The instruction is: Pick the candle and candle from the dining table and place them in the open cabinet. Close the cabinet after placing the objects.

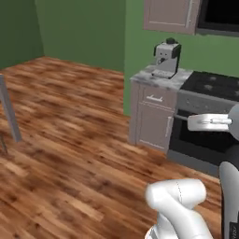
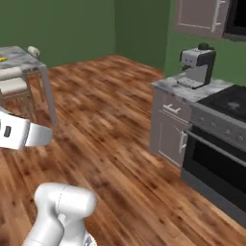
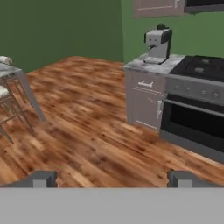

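Observation:
My gripper [image 3: 111,178] hangs in the air over the wooden floor. Its two dark fingertips [image 3: 41,178] stand wide apart, open with nothing between them. The dining table [image 2: 21,61], with its marbled top and grey legs, is far off to the left. A small cream candle [image 2: 33,50] sits at its near corner, and the candle [image 3: 5,60] appears as a pale speck at the table [image 3: 11,70] edge. The mauve-brown wall cabinet [image 1: 170,14] with a silver bar handle hangs high on the green wall, and the cabinet [image 2: 199,17] is cut off by the frame's top.
A grey coffee machine [image 1: 167,58] stands on a short marbled counter [image 1: 158,79] over a base cabinet. A dark stove with an oven [image 1: 205,135] is to its right. A chair [image 2: 14,86] stands by the table, and a yellow item [image 2: 2,59] lies on the table. Wooden floor [image 1: 70,140] stretches between.

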Controlling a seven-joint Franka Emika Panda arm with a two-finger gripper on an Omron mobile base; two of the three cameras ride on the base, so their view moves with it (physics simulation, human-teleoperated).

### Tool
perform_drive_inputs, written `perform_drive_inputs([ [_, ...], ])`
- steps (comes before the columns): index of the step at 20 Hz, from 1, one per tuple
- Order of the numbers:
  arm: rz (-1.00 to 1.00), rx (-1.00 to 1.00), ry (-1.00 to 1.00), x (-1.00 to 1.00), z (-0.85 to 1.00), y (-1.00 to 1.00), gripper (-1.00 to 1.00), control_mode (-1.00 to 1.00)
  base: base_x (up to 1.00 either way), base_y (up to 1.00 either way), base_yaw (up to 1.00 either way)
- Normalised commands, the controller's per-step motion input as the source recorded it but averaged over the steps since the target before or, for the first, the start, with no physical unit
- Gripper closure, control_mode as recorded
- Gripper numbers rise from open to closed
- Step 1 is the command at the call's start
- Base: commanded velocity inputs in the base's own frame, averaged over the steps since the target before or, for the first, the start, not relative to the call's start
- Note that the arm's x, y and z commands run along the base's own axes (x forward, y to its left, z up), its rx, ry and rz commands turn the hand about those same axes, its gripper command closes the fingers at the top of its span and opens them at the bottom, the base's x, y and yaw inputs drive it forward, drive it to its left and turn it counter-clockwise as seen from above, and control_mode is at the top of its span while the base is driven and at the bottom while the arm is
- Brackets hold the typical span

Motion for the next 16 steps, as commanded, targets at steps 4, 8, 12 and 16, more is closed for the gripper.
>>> perform_drive_inputs([
  [4,0.00,0.00,0.00,0.00,0.00,0.00,-1.00,1.00,0.43,0.42,0.80],
  [8,0.00,0.00,0.00,0.00,0.00,0.00,-1.00,1.00,0.65,0.41,0.71],
  [12,0.00,0.00,0.00,0.00,0.00,0.00,-1.00,1.00,0.94,0.31,0.24],
  [16,0.00,0.00,0.00,0.00,0.00,0.00,-1.00,1.00,1.00,0.19,-0.01],
])
